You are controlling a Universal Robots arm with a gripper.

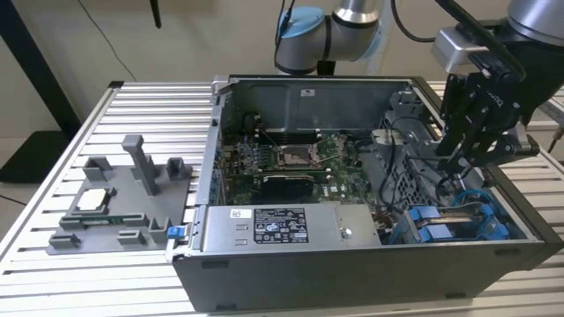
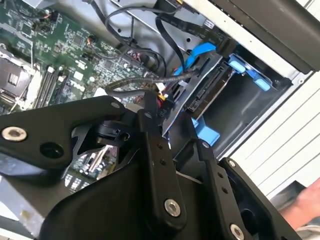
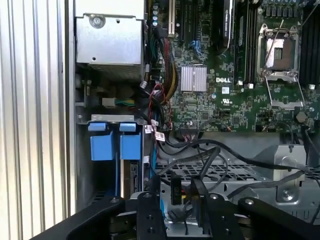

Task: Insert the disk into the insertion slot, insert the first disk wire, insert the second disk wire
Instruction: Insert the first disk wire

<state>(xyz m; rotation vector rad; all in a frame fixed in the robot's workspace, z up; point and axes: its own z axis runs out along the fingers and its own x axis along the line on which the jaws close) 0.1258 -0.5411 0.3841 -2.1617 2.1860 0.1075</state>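
Seeing disk in insertion slot, long axis along bay, connector end facing gripper close by; can't tell grip.

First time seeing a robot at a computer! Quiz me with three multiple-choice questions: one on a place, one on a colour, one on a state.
1. Where is the gripper in the exterior view? A) over the grey fixture B) by the insertion slot, at the exterior view's right C) off the table
2. What colour are the slot's plastic tabs? A) red B) yellow C) blue
3. How is the computer case? A) open, motherboard bare B) shut C) upside down
Answers: 1 B, it hangs at that end of the case; 2 C, bright blue in the first wrist view; 3 A, the motherboard shows from above.
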